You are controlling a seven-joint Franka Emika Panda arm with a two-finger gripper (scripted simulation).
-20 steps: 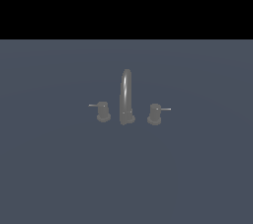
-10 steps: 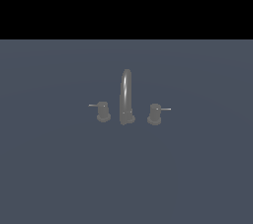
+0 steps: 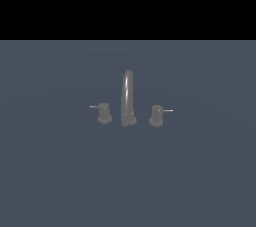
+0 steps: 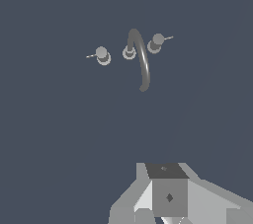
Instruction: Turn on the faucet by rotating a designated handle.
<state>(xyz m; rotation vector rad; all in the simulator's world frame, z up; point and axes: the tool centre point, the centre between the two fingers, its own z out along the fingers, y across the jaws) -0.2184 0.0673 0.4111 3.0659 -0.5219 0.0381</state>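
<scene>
In the wrist view the gripper (image 4: 169,215) sits nearest, a blocky grey-and-white body with a dark top panel; its fingers run out of the picture, so whether they are open or closed cannot be told. It hangs well apart from the faucet, with only bare slate-blue surface (image 4: 59,134) between them. The exterior view does not show the arm at all.

Farther out stands the faucet (image 3: 128,98), a dull grey three-piece set resting on the surface (image 3: 60,171). Its tall, slim spout (image 3: 128,93) rises in an arch from a small base at the middle. On the exterior view's left of the spout, near but not touching it, is the handle (image 3: 104,113), a short cylindrical knob on a flared round base, its thin silvery rod pointing away from the spout. On the exterior view's right is the twin knob (image 3: 156,115), with its rod pointing outward the other way.

Beyond the surface the background is plain black.
</scene>
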